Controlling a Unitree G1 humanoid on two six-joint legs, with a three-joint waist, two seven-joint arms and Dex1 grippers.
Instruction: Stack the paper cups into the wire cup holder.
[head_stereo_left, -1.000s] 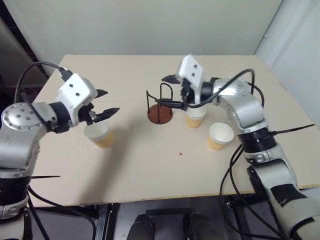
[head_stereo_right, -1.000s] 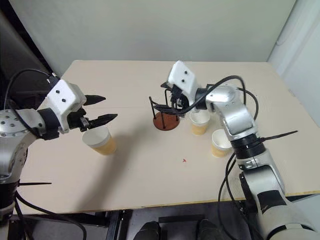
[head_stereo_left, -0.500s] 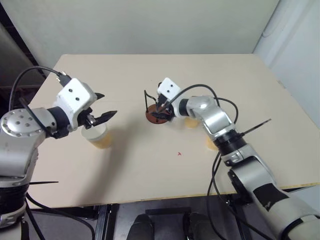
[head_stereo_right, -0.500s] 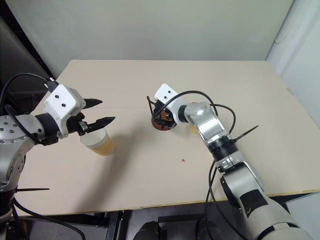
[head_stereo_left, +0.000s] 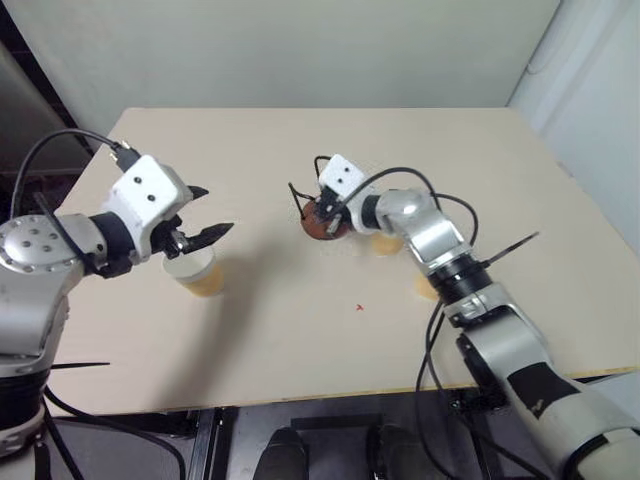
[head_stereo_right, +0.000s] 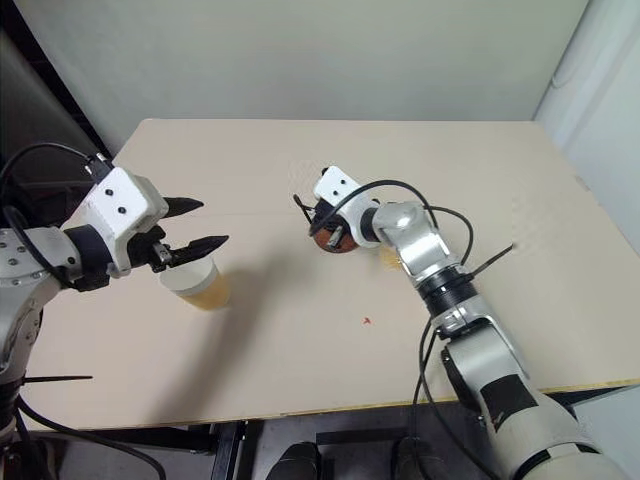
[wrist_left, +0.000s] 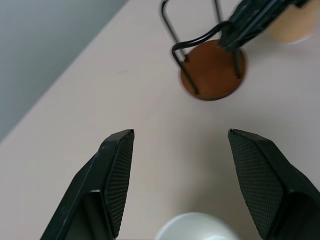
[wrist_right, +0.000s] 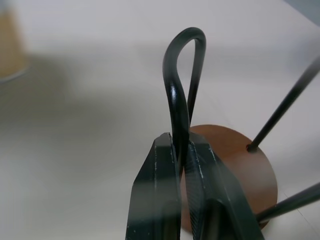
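Observation:
The wire cup holder (head_stereo_left: 321, 226), a reddish-brown disc with black wire loops, stands mid-table. My right gripper (wrist_right: 181, 145) is shut on one upright wire loop (wrist_right: 183, 75), above the disc base (wrist_right: 240, 165). One paper cup (head_stereo_left: 192, 272) stands upright at the left, and its white rim (wrist_left: 195, 227) shows just below my open left gripper (head_stereo_left: 216, 210), whose fingers hover above it without touching. A second paper cup (head_stereo_left: 386, 243) sits right of the holder, partly behind my right arm. A third paper cup (head_stereo_left: 424, 289) is mostly hidden by that arm.
The beige table (head_stereo_left: 300, 340) has bare surface in front of the holder and between the left cup and the holder. A tiny red mark (head_stereo_left: 359, 308) lies on it. A wall stands behind the far edge, and the front edge is close.
My right gripper came down from above the holder, moved left of the middle cup and shut on a wire loop. The left gripper stayed open over the left cup.

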